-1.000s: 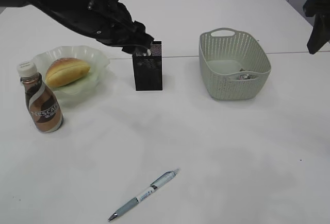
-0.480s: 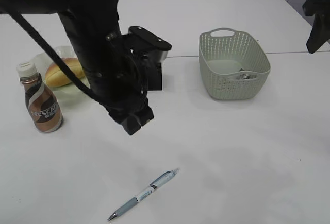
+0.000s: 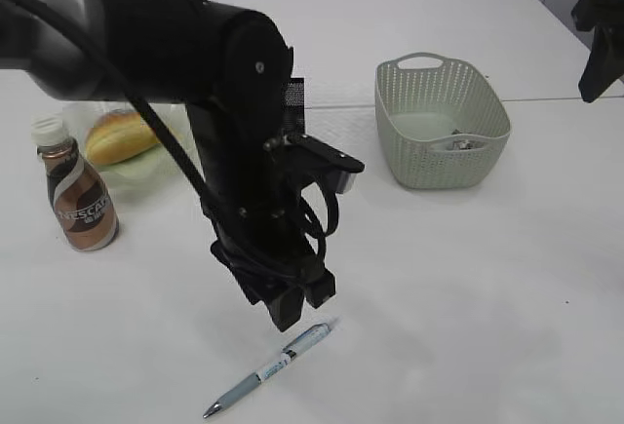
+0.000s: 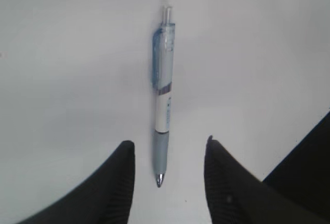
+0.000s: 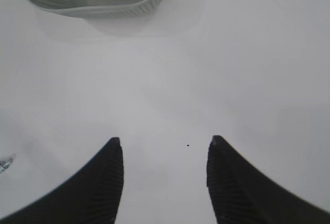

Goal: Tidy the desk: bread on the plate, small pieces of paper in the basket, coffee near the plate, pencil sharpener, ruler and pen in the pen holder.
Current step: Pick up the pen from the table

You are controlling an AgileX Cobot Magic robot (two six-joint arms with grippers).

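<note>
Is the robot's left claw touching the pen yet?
Apart. In the left wrist view, the pen lies on the desk between the left gripper fingers, with white table showing on both sides of it.

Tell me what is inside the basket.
Crumpled paper bits lie on the floor of the basket, near its front wall. The floor just behind that wall is hidden from view.

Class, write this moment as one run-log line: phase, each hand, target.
phase: approach | left hand: open, above pen, no contact | right hand: open, empty, idle | target: pen on desk
</note>
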